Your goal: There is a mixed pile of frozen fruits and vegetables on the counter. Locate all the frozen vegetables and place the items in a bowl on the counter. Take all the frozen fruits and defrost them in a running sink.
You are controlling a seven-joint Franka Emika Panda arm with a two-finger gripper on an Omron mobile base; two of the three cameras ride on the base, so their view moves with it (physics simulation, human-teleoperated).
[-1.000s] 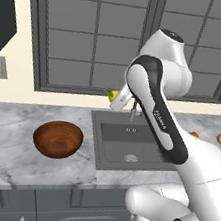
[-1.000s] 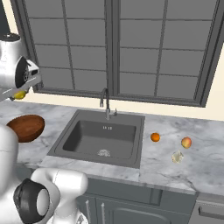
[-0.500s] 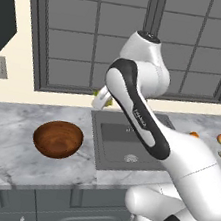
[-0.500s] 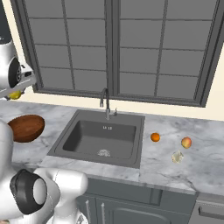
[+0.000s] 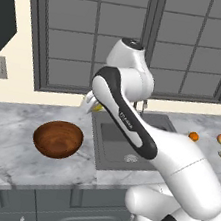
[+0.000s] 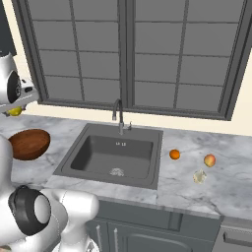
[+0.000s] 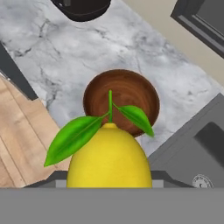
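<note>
Yellow leafy piece (image 7: 109, 157) aloft over empty brown bowl (image 7: 121, 101).

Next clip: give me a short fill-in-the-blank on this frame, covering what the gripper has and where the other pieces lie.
1. The gripper is shut on the ____ piece.
2. In the hand view, the brown ____ lies beyond the held piece.
3. The orange ball, peach-like ball and whitish lump lie on the counter, to the ____ of the sink in the right base view.

Missing words: yellow; bowl; right
</note>
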